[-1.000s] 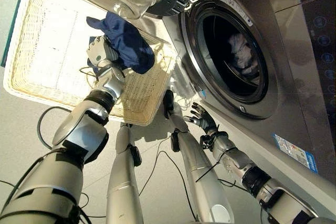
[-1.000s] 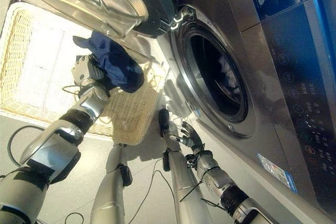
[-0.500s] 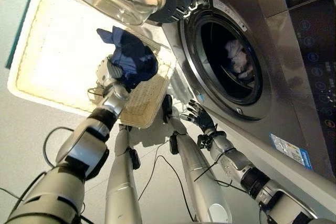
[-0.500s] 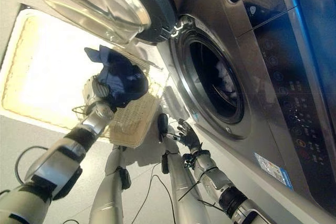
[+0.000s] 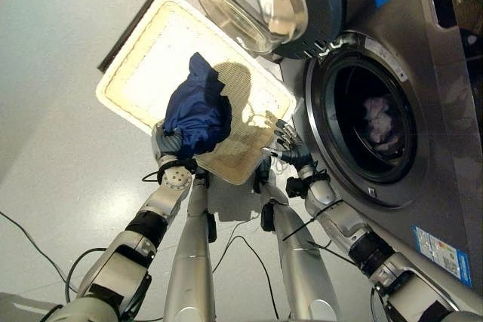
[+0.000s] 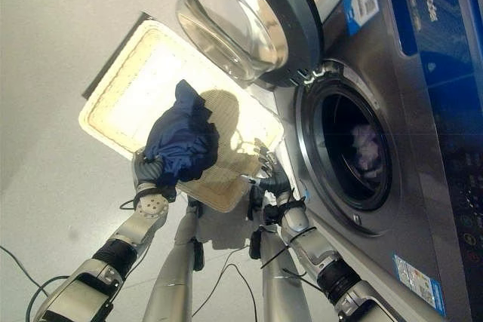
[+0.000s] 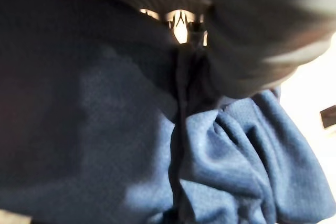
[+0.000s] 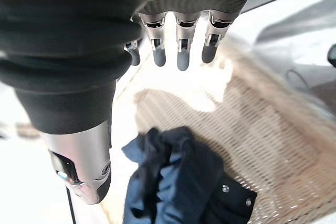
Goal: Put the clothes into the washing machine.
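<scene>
Bunching in the left hand (image 5: 167, 148), crumpled dark-blue garment (image 5: 198, 115).

Strong light is washing out the wicker basket (image 5: 151, 65) until its weave is vanishing in white, and glare is streaking the washer's glass door (image 5: 253, 1). The drum (image 5: 373, 122) is sitting in deep shade. The navy garment (image 7: 220, 166) is pressing close and blurring in the left wrist view, its near folds going almost black.
</scene>
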Motion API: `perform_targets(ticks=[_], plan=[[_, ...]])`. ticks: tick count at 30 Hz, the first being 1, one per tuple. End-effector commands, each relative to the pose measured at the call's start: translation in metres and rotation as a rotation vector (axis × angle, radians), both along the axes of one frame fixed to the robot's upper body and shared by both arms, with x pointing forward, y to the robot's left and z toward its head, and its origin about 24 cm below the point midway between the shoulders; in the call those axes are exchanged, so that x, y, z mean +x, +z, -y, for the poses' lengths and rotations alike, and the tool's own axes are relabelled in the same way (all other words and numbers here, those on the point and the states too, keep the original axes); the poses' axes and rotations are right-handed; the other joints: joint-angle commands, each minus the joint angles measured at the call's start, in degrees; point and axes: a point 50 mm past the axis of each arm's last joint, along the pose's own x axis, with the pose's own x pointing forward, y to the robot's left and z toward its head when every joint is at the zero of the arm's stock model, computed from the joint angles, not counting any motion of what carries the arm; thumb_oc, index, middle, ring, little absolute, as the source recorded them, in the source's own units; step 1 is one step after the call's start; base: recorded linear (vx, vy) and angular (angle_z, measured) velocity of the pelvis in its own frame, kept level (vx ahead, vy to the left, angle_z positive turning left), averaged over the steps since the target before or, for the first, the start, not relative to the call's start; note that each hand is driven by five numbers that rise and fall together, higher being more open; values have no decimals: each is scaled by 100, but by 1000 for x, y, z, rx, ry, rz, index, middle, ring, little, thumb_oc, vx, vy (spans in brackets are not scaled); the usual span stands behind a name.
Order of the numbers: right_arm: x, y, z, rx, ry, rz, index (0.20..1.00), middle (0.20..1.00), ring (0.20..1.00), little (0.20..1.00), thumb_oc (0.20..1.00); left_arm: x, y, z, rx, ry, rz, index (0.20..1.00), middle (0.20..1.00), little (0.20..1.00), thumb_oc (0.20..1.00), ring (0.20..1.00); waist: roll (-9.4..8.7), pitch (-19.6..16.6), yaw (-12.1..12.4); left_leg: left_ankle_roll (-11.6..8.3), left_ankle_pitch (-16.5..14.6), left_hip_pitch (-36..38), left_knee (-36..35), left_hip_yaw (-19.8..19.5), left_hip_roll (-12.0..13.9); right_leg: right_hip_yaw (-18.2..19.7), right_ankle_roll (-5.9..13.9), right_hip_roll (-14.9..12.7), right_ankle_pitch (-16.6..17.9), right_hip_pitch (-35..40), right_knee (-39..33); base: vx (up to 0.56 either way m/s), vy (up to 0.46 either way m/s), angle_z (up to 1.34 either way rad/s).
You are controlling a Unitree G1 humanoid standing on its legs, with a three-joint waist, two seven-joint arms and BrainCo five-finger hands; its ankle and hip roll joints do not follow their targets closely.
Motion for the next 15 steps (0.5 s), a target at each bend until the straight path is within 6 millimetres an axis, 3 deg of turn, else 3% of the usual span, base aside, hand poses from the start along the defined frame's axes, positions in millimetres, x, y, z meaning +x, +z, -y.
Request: perform_targets(ticks=[1,6,8,15], plan=[[-4,19,-1,-23,30,88,1000,1000,1000,1000,1000,1,28,17,-30,-188,128,200,200,200,200,200,208,-27,-73,-98,-541,226,232,195,-367,-144,552,138,542,488,-934,-50,25,20],[-2,23,0,-23,55,93,1000,1000,1000,1000,1000,-4,35,32,-50,-363,152,200,200,200,200,200,288,-27,10,-69,-526,323,155,141,-403,-208,563,98,530,574,-947,-27,21,14],[0,27,-3,-18,101,94,1000,1000,1000,1000,1000,-13,42,54,-48,-602,141,200,200,200,200,200,380,-27,84,-38,-493,396,65,108,-437,-274,576,56,555,642,-991,-50,55,9],[0,29,-12,-56,219,67,1000,1000,1000,1000,1000,-20,42,75,36,-845,44,200,200,200,200,200,480,-27,116,-10,-468,422,-18,152,-459,-333,609,11,588,653,-1055,-29,50,2]])
